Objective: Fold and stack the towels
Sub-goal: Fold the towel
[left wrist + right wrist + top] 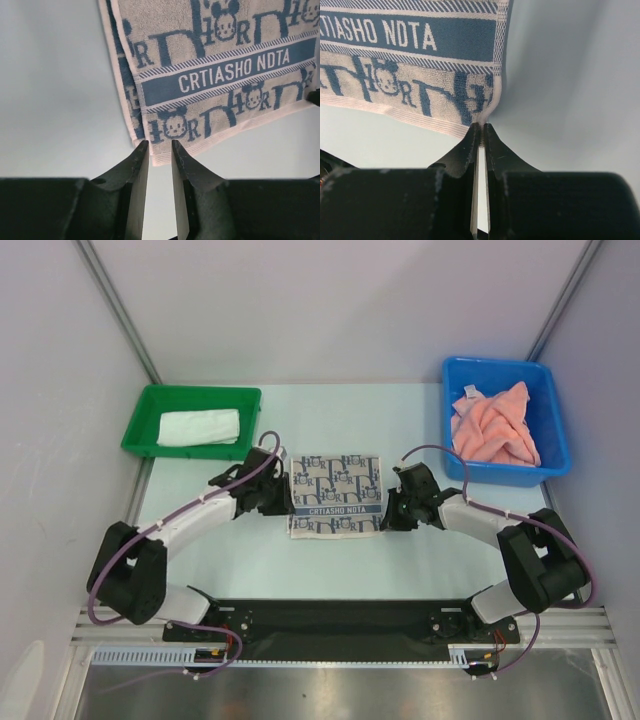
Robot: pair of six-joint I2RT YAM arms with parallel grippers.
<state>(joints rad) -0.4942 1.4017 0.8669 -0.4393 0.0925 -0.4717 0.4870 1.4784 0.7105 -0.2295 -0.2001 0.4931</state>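
Green tray: white towel; blue bin: pink towels (crumpled). Left pincer released, right pincer clenching patterned towel.

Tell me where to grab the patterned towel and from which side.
Pinch the patterned towel at its near corners, coming in low from the arms' side. It lies flat and folded, so probably only the layered edges offer a bite; the right gripper pinches one corner that way.

table: pale surface | centre: patterned towel lying flat | far-left: green tray | far-right: blue bin
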